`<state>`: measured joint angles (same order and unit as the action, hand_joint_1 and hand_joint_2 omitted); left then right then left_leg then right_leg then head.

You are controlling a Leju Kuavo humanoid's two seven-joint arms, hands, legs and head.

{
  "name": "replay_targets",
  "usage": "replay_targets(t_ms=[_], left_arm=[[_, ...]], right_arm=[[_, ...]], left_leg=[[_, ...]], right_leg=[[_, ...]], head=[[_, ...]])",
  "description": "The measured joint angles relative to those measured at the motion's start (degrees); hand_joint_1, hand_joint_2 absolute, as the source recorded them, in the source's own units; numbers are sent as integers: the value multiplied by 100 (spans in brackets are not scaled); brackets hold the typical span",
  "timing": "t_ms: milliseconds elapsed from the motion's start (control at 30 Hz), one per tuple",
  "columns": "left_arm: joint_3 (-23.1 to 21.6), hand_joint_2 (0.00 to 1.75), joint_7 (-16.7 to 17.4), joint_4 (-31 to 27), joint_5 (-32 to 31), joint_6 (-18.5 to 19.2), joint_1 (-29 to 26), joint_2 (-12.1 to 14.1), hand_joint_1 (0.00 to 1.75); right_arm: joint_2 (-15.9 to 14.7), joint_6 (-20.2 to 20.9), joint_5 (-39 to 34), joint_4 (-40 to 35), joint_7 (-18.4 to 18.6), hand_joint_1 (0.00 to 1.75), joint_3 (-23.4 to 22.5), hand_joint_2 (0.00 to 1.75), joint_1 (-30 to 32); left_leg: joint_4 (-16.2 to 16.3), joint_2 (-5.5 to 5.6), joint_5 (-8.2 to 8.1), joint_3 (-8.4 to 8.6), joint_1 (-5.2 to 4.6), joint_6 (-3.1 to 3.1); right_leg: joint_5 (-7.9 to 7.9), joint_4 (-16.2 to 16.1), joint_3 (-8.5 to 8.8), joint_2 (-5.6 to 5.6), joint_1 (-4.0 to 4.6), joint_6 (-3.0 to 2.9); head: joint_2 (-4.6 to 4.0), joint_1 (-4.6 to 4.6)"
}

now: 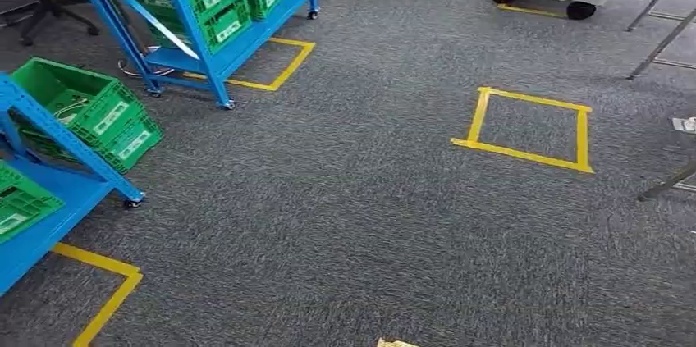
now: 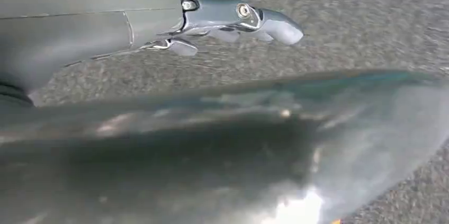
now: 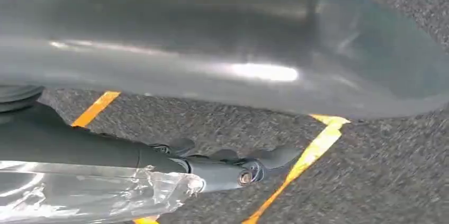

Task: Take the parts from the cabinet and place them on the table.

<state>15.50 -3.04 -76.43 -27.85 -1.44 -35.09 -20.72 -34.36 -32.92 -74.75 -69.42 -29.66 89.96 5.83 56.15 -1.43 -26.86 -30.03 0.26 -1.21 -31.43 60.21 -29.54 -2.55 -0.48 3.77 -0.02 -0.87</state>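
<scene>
Nothing sits in our right hand [image 3: 212, 168]; our left hand [image 2: 233, 23] hangs empty, fingers extended, above grey carpet [image 1: 369, 224] near blue shelves [image 1: 205, 43] with green crates [image 1: 90, 109].

Left hand [image 2: 233, 23]: a smooth grey cover is leading into a blue-grey thumb with a rounded pale tip, and a round silver screw and a smaller bolt are showing at its pivots. Right hand [image 3: 233, 168]: a dark grey cover is leading into a grey thumb with one brass-ringed screw, and darker rounded fingers [image 3: 275, 156] are showing beside it.
</scene>
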Motion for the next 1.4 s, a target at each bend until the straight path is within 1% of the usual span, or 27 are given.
replay_targets(t_ms=[67, 133, 200, 233, 267, 300, 433, 467, 500, 533, 600, 633, 667, 733, 767, 800, 833, 967, 1033, 1100, 1133, 1167, 1200, 1267, 1300, 1333, 1400], left_arm=[[-11, 0, 0, 0, -7, 0, 14, -4, 0], [-4, 0, 0, 0, -9, 0, 5, -2, 0], [-4, 0, 13, 0, -33, 0, 2, -4, 0], [-7, 0, 15, 0, -39, 0, 3, -4, 0], [-9, 0, 20, 0, -42, 0, 2, -4, 0], [-4, 0, 20, 0, -42, 0, 5, -2, 0], [-7, 0, 28, -2, -42, -2, -40, 0, 0], [-7, 0, 31, -2, -42, -4, -54, 2, 0], [-9, 0, 35, -2, -42, -4, -65, 0, 0], [-9, 0, 46, -7, -37, -4, -56, 2, 0], [-11, 0, 105, -33, 28, -9, -53, 4, 0], [-11, 0, 136, -48, 77, -18, -70, 4, 0], [-11, 0, 234, -85, 83, 26, -99, 7, 0], [-4, 0, 396, -230, 92, 212, -213, 11, 0], [20, 0, 424, -313, 120, 280, -270, 15, 0], [48, 0, 424, -404, 144, 332, -307, 15, 0], [70, 0, 422, -472, 159, 358, -297, 15, 0], [122, 0, 424, -586, 181, 378, -407, 20, 0], [142, 0, 424, -627, 192, 378, -416, 17, 0], [159, 0, 461, -669, 316, 376, -417, 17, 0], [177, 0, 492, -684, 378, 374, -425, 17, 0], [194, 0, 531, -708, 437, 374, -438, 17, 0], [221, 0, 544, -736, 476, 376, -460, 20, 0], [238, 0, 553, -776, 500, 378, -479, 20, 0], [243, 0, 557, -795, 511, 380, -487, 20, 0], [254, 0, 564, -822, 522, 385, -493, 22, 0], [254, 0, 592, -909, 551, 391, -536, 24, 0]], right_arm=[[0, -7, 0, 0, 7, 0, 2, 0, 20], [0, -7, 20, 0, 9, 0, 4, 0, 23], [0, -4, 42, 2, 22, 0, 6, 0, 22], [0, -2, 48, 2, 26, 0, 6, 0, 19], [0, 4, 59, 4, 33, 0, 6, 0, 22], [6, 9, 61, 4, 35, 0, 4, 0, 15], [4, 48, 81, 9, 68, 0, 4, 0, 8], [4, 68, 92, 9, 70, 0, 4, 0, -2], [4, 88, 98, 11, 79, 0, 4, 0, -3], [4, 116, 125, 15, 83, 0, 2, 0, -6], [5, 201, 199, 44, 122, 0, 2, 0, 4], [7, 241, 241, 79, 127, 0, 4, 0, 0], [18, 302, 293, 120, 177, 0, 4, 0, -12], [35, 387, 374, 197, 238, 0, 2, 0, -57], [53, 420, 405, 234, 240, 0, 2, 0, -78], [72, 444, 439, 282, 240, 0, 0, 0, -93], [83, 465, 464, 317, 238, 0, -2, 0, -85], [101, 511, 490, 418, 243, 0, 2, 0, -149], [114, 560, 531, 457, 278, 0, -2, 0, -164], [133, 692, 629, 570, 350, 0, 2, 0, -162], [155, 774, 671, 645, 374, 0, 2, 0, -171], [188, 857, 710, 747, 385, 0, 4, 0, -178], [216, 927, 741, 848, 387, 0, 6, 0, -192], [251, 970, 765, 992, 385, 0, 6, 0, -217], [262, 1003, 774, 1045, 385, 0, 6, 0, -227], [289, 1025, 776, 1082, 380, 0, 4, 0, -239], [317, 1089, 772, 1191, 352, 0, 2, 0, -269]], left_leg=[[2, 138, 17, -29, 1, -24], [3, 268, 25, -36, 1, -28], [7, 433, 31, -17, 13, -14], [10, 509, 30, -3, 26, 7], [14, 586, 30, 6, 37, 41], [26, 640, 31, -11, 15, 83], [10, 910, 115, -126, 36, 244], [51, 849, 81, -140, 45, 257], [208, 534, -74, -222, 7, 273], [579, 351, -330, -403, 2, 289], [1528, 229, -776, -831, 2, 292], [1810, 217, -842, -951, 1, 282], [1790, 216, -754, -918, -3, 268], [1137, 181, -349, -540, -29, 208], [647, 60, -152, -261, -59, 166], [222, -279, -68, 2, -110, 114], [14, -307, -83, 53, -123, 116], [3, -49, -20, 17, -84, 39], [0, 50, 7, 6, -54, -4], [3, 184, 15, -16, -53, -16], [3, 251, 16, -17, -53, -16], [4, 319, 17, -16, -51, -15], [7, 397, 17, 2, -45, -12], [13, 558, 17, 38, -28, 20], [17, 621, 10, 31, -29, 54], [64, 687, -2, 3, -57, 98], [38, 813, 50, -66, -31, 170]], right_leg=[[-467, 940, -415, 205, -12, 31], [-610, 1541, -725, 235, -13, 45], [-207, 1084, -550, 245, -35, 44], [68, 589, -328, 303, -53, 51], [315, 60, -78, 462, -86, 66], [254, -178, 26, 757, -116, 87], [250, -226, 49, 547, -88, -114], [283, -259, 15, 456, -113, -174], [300, -263, 46, 413, -98, -206], [303, -263, 28, 337, -86, -241], [302, -263, 5, 164, -48, -256], [300, -262, -13, 80, -32, -261], [297, -262, -16, 6, -16, -265], [272, -263, -15, -121, 4, -282], [260, -263, 9, -175, 8, -277], [246, -267, 70, -225, 22, -261], [196, -204, 25, -285, 73, -221], [177, -246, 168, -494, 70, -130], [-147, 206, -44, 66, 35, -56], [-554, 1156, -497, 221, 16, -21], [-636, 1484, -670, 233, 14, -10], [-583, 1564, -733, 233, 9, -5], [-374, 1357, -662, 236, -7, -3], [172, 418, -241, 325, -57, 16], [329, -32, -41, 593, -108, 42], [239, -202, 28, 769, -115, 44], [223, -195, -2, 649, -91, -51]], head=[[0, -4], [0, -9], [0, -9], [0, -9], [0, -13], [0, -28], [0, -24], [0, -31], [0, 18], [0, 50], [0, 52], [0, 57], [0, 52], [0, 55], [0, 52], [0, 57], [0, 72], [0, 61], [0, 0], [0, -9], [0, -2], [0, -7], [0, -2], [0, -2], [0, -11], [0, -24], [0, -22]])
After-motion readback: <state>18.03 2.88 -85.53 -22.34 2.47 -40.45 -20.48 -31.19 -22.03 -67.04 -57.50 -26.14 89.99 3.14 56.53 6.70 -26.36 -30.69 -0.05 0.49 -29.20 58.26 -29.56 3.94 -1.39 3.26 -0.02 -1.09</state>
